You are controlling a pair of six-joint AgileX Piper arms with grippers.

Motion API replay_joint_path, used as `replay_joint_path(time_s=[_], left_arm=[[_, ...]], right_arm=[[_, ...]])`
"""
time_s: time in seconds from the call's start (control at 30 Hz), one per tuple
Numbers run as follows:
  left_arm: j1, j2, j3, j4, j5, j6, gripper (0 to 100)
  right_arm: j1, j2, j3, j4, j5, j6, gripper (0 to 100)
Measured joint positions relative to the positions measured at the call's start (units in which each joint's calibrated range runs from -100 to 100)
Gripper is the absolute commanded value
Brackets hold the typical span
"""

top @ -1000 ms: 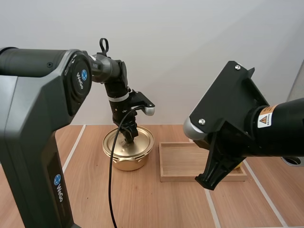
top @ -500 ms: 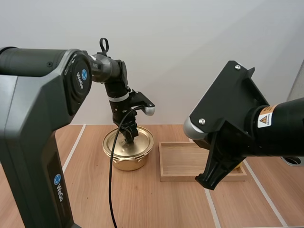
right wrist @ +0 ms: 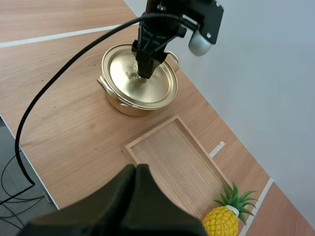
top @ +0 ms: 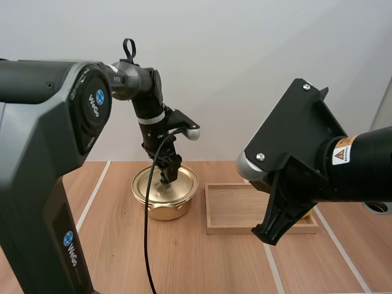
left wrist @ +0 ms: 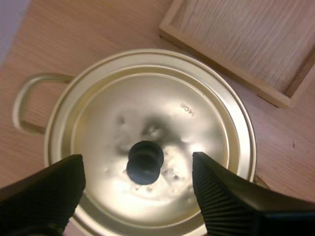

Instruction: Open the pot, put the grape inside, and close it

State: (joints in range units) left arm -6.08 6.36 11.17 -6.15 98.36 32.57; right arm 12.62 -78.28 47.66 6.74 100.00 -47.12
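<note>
One round gold metal pot [top: 165, 199] on wooden table [top: 202, 263], shiny lid [left wrist: 147, 108] on, one black round knob [left wrist: 144, 162] at centre. Left gripper [left wrist: 136, 166] over lid: ribbed jaws apart, flanking knob, not touching. One shallow rectangular wooden tray [right wrist: 172, 152] beside pot. Right gripper [right wrist: 137, 177]: jaws together. One pineapple [right wrist: 224, 220] in tray.
</note>
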Motion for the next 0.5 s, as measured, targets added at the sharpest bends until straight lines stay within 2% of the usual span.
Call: replay_joint_path(time_s=[0.5], left_arm=[[0.0,-28.42,-9.44,1.03,0.75,-7.3,100]], right_arm=[[0.0,0.0,0.0,0.0,0.0,0.0,0]])
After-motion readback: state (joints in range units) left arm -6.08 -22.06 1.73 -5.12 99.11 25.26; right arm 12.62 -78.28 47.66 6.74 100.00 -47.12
